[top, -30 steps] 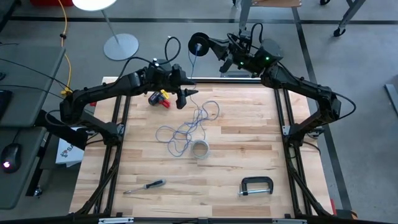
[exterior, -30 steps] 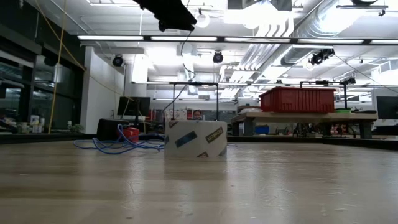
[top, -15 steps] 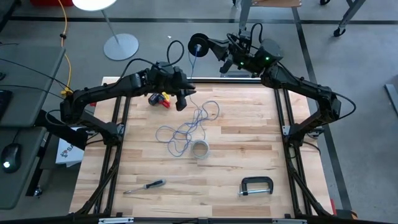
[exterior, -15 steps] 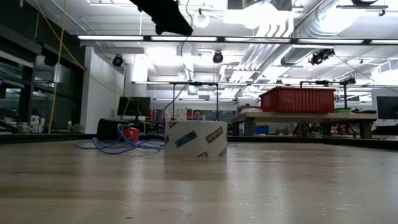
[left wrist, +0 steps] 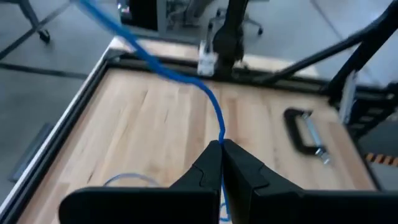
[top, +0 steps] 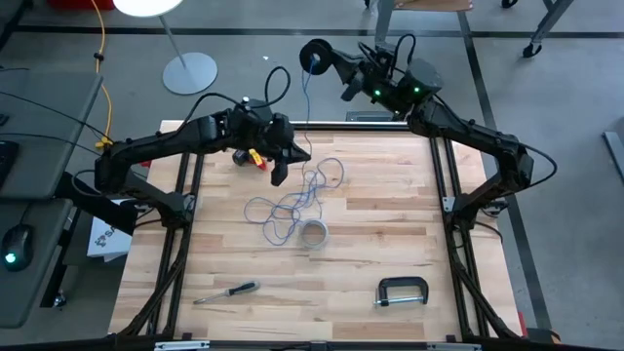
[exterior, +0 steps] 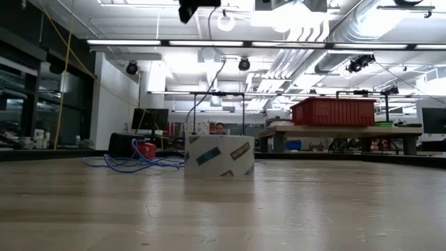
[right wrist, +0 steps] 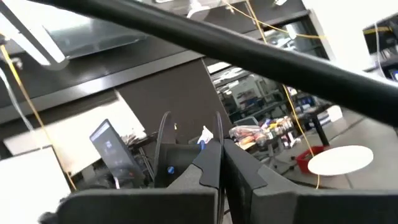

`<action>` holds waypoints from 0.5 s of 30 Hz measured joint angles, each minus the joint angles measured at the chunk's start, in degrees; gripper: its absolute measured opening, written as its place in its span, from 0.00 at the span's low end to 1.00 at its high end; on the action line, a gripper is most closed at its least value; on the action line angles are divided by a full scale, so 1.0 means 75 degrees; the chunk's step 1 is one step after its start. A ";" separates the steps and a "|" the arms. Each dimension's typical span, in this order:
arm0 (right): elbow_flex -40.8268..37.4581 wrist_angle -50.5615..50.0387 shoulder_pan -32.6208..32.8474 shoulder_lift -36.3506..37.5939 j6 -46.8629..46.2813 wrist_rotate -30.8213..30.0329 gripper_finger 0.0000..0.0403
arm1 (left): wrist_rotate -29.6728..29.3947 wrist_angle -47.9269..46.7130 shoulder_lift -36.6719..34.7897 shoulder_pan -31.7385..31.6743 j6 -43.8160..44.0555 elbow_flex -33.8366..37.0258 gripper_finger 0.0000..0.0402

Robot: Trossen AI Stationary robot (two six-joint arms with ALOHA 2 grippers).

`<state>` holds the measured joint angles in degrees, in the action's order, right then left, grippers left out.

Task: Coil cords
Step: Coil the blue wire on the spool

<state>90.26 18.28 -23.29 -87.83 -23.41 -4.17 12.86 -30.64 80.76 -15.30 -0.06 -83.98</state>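
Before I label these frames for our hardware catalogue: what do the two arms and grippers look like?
Both arms are dark, jointed, with looping black cables. The left gripper has two black wedge-shaped fingers. The right gripper looks alike; green lights glow near its wrist.

The long wooden slatted table (top: 380, 234) carries a loose tangle of thin blue cord (top: 292, 202) near its middle, toward the far edge. Just in front of the tangle stands a pale roll of tape (top: 313, 234). Left of the tangle, near the far-left corner, sits a small red and yellow object (top: 254, 156). Near the front edge lie 2 tools, well apart: a screwdriver (top: 226, 292) on the left, a black metal C-clamp (top: 402, 291) on the right.
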 joint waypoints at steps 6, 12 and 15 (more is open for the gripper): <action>0.0003 0.0135 0.0021 -0.0214 -0.0468 -0.0018 0.00 | 0.0253 -0.0023 0.0014 0.0162 0.0523 -0.0746 0.00; 0.0003 0.0889 0.0047 -0.0408 -0.0677 0.0393 0.00 | 0.0440 -0.0744 0.0274 0.0154 0.0723 -0.1067 0.00; 0.0003 0.1168 0.0047 -0.0365 -0.0703 0.0548 0.00 | 0.0557 -0.1003 0.0381 0.0154 0.0730 -0.1064 0.00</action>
<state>90.28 27.04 -22.94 -90.57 -28.69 -0.06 17.04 -38.16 83.62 -14.15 5.41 -91.96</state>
